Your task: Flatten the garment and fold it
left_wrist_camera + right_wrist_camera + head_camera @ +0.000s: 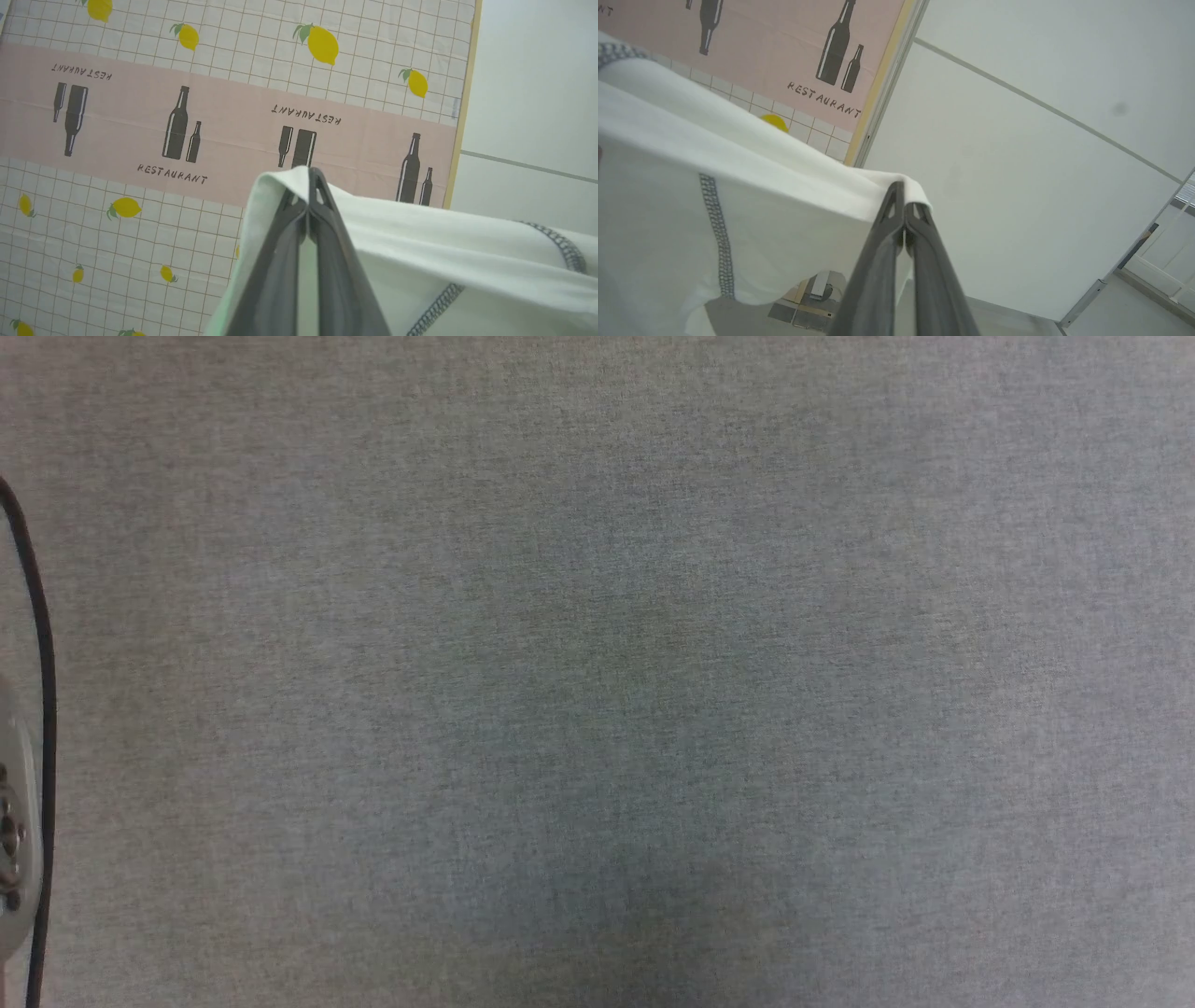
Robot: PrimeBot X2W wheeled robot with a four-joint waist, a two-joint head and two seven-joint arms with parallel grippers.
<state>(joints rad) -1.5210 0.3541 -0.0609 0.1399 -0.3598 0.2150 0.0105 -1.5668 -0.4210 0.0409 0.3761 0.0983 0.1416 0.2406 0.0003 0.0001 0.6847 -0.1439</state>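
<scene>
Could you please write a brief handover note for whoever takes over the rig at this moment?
Left claw: shut on one edge of the shirt.
Right claw: shut on another edge of it.
The shirt is held up, spread between both claws, with the tablecloth beyond it.
Done: both grips taken, shirt raised.
Left: lay it flat, smooth it out, then fold it. No fold shows yet.

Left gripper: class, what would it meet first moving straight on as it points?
Beyond the garment that the left gripper clamps, probably the pink band of the printed cloth, though depth is unclear.
</scene>
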